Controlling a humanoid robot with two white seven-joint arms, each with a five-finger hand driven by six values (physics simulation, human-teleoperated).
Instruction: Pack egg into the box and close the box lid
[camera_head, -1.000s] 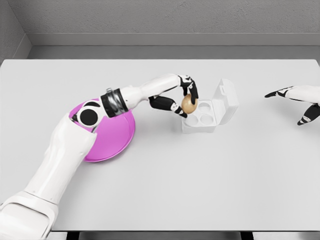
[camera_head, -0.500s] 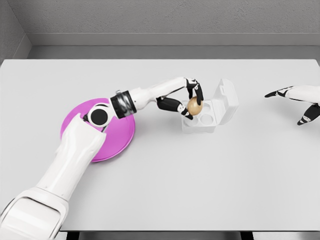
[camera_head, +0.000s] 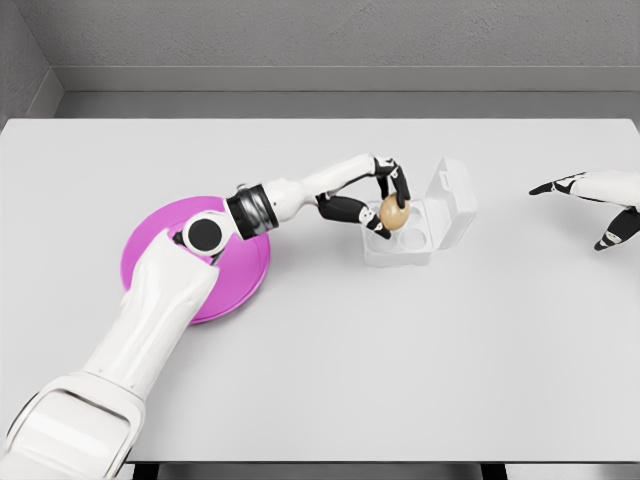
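Grey table (camera_head: 400, 360), grey wall behind, left robot hand (camera_head: 385, 205) grasping egg (camera_head: 393, 213) over open box (camera_head: 420, 225)

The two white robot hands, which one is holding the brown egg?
The left hand, over the open white egg box, pinches the brown egg. The right hand hangs apart, empty, fingers spread.
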